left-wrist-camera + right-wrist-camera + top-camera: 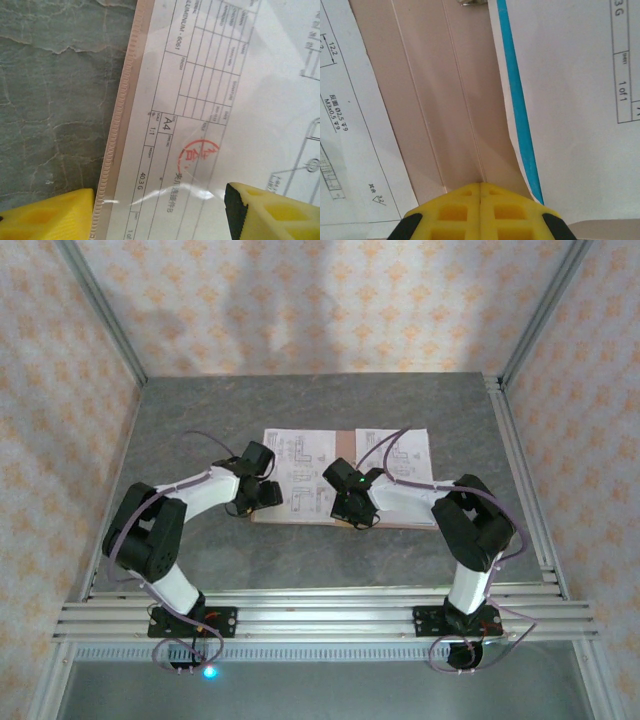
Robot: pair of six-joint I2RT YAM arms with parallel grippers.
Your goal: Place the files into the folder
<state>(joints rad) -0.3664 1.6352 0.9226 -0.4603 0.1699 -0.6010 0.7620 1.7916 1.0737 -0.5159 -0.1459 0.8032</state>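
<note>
Teal sheet (pixel 516 100) mostly under white page (pixel 580 140)

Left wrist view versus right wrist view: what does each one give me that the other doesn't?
Left wrist: bare table, a red stamp, left gripper open over the folder's ribbed edge. Right wrist: teal-blue sheet edge, metal fastener, right gripper shut over the fold. Shared: pinkish folder under printed white sheets.
</note>
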